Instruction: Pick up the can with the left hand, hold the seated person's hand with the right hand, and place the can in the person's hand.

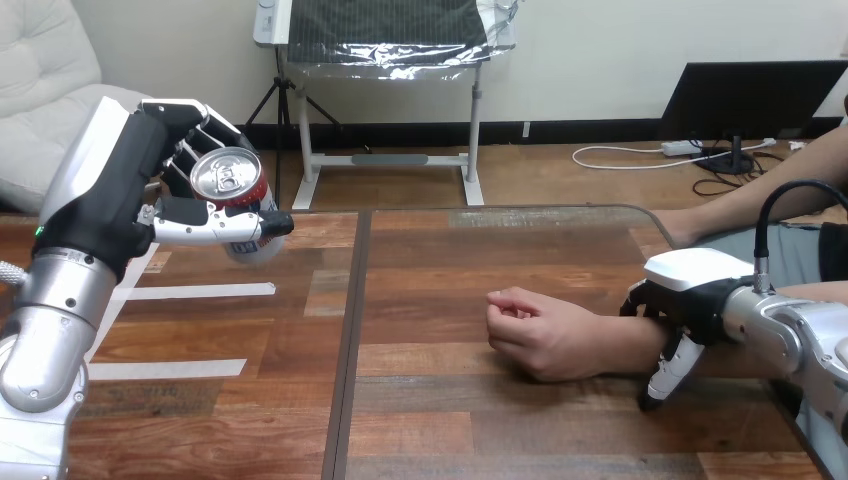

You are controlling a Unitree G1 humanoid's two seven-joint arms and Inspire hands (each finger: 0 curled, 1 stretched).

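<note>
In the head view, the left hand [150, 170] is raised above the left part of the wooden table [420, 420], with its fingers and thumb clamped round a red and white drink can [228, 180]. The can is clear of the tabletop and tilted, its silver lid with the pull tab turned toward the camera. The thumb crosses the near side of the can and the fingers wrap the far side. Below it, two strips of white tape [200, 291] lie on the wood. Right of centre, the person's hand [535, 335] rests on the table as a loose fist, knuckles toward the left, well apart from the can. The right hand [695, 290] lies over the person's wrist [620, 345], its thumb down the near side of the wrist and its fingers over the far side, but not closed round it
</note>
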